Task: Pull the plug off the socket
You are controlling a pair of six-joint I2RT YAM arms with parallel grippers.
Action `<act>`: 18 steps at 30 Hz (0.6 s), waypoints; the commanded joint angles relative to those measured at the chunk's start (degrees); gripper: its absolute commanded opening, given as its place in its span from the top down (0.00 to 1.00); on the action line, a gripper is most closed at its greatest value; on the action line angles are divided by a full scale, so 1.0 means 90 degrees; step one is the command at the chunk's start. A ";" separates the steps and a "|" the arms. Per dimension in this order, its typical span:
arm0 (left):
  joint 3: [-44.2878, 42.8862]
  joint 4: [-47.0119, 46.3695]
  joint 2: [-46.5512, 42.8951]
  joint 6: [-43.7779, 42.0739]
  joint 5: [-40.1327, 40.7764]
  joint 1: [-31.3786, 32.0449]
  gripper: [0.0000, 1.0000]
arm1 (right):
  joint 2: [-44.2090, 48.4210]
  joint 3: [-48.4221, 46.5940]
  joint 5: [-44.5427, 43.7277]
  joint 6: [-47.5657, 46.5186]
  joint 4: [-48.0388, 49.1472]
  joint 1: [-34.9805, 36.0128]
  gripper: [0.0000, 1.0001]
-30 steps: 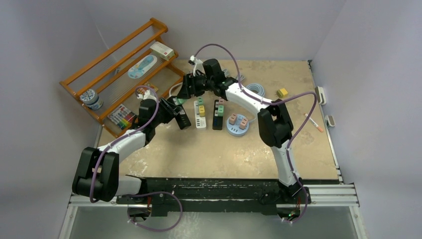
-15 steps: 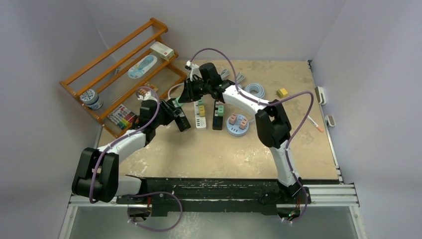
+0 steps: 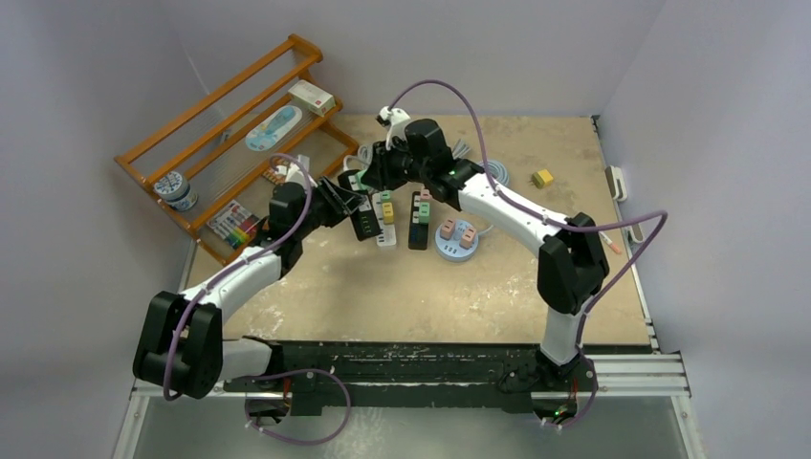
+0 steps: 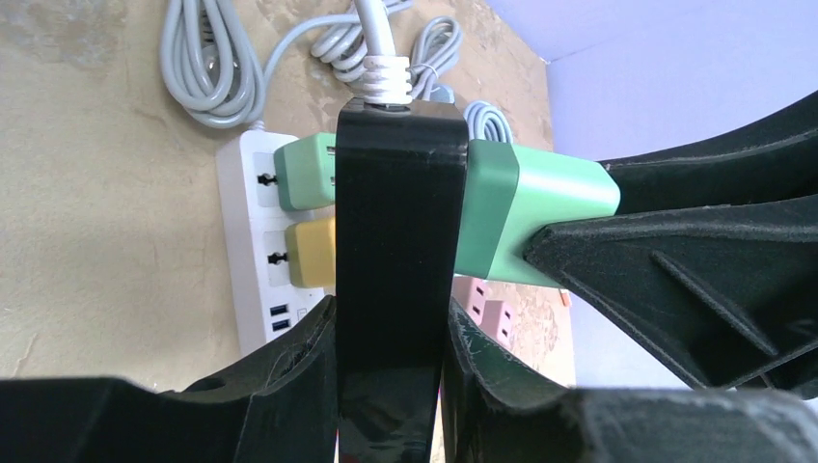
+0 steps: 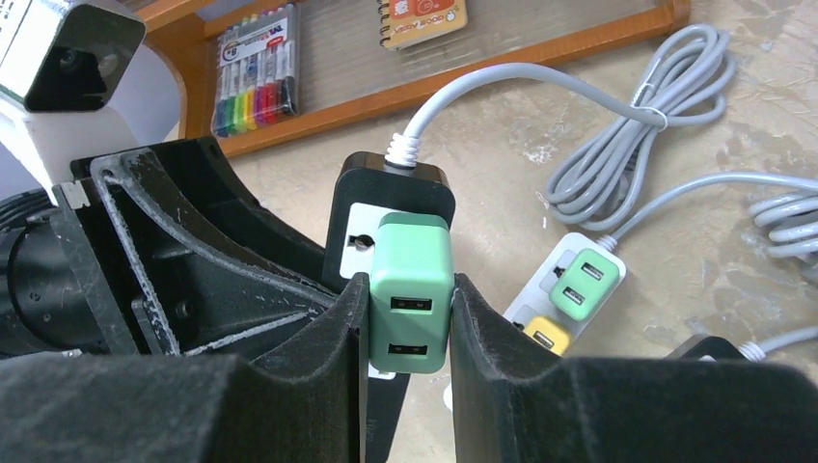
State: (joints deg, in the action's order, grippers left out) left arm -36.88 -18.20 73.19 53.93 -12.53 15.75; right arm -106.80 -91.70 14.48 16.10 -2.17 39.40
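Note:
The socket is a black power strip [image 3: 364, 220] with a grey cord, held up off the table by my left gripper [image 3: 342, 204], whose jaws are shut on its sides [image 4: 391, 323]. A green two-port USB plug [image 5: 411, 256] sits on the strip's white face [image 5: 359, 230], against it. My right gripper [image 5: 410, 286] is shut on the plug, one pad on each side. In the left wrist view the plug [image 4: 540, 217] juts to the right of the black strip [image 4: 395, 222], with the right gripper's fingers [image 4: 675, 260] on it.
A white strip [image 3: 384, 232] carrying a green and a yellow plug lies just to the right of the held one, then a black strip [image 3: 419, 222] and a round blue socket [image 3: 456, 241] with pink plugs. Grey cable coils [image 3: 492, 172] lie at the back. A wooden rack [image 3: 239, 124] stands left.
My right gripper has closed on the green plug. Both arms have shifted to the right, carrying the black strip nearer the white one.

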 commanded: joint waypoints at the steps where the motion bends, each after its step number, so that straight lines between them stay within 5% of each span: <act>1: 0.0016 0.0821 0.0146 0.0030 0.1728 -0.0377 1.00 | 0.1029 0.0309 0.0523 -0.0372 0.0467 -0.0213 1.00; 18: -0.0060 0.1005 0.0275 0.0100 0.2042 -0.0383 1.00 | 0.2470 0.2635 0.2296 0.0766 0.1340 -0.2664 1.00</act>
State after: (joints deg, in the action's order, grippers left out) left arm -36.62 -7.38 75.44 54.08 2.79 12.21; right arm -87.42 -70.54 30.20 20.56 6.66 16.10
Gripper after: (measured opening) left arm 0.341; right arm 0.300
